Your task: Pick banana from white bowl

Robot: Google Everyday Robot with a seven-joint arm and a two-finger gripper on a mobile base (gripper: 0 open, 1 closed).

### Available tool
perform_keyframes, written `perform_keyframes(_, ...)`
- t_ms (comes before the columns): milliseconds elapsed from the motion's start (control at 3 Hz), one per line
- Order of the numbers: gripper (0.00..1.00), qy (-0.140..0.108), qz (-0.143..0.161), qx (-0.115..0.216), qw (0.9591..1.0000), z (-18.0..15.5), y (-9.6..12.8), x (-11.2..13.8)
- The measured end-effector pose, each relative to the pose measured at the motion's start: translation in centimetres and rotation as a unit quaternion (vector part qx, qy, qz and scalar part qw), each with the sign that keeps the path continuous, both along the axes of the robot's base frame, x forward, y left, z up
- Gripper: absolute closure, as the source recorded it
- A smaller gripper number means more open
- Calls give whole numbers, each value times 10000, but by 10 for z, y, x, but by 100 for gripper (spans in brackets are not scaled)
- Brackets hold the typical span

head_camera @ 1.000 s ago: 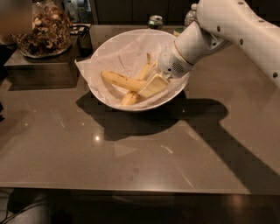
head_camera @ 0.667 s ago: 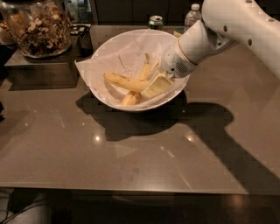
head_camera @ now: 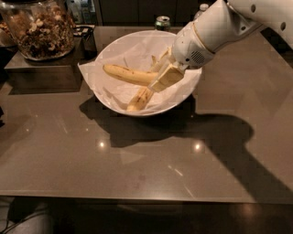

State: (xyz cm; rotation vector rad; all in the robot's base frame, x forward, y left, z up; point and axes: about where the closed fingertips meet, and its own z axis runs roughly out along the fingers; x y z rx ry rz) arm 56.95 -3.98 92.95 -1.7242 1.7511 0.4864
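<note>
The white bowl point(head_camera: 114, 98), lined with crinkled white paper, stands on the brown table toward the back. Two bananas lie in it. The banana point(head_camera: 128, 74) is the plumper, deep-yellow, speckled one and lies almost level across the bowl's middle, its tip pointing left. A paler, slimmer banana point(head_camera: 138, 99) runs under it from the bowl's front toward the back. My gripper point(head_camera: 159, 81) reaches in from the upper right on its white arm and is shut on the banana's right end. One cream finger point(head_camera: 167, 77) covers that end.
A glass jar of nuts point(head_camera: 41, 27) stands on a dark box point(head_camera: 41, 71) at the back left, close to the bowl. A green can point(head_camera: 161, 22) and a bottle top point(head_camera: 203, 8) stand behind the bowl. The table's front edge point(head_camera: 137, 199) is near me.
The banana's left end has risen, so it lies more level than before. The gripper has stayed at its right end. The view has not moved.
</note>
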Motion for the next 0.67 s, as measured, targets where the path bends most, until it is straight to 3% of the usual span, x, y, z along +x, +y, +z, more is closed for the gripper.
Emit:
perform_keyframes(333,100,46,256,32,9997,27,-8,-29)
perform_keyframes(667,100,35,390,265,9989,47,-21,-57)
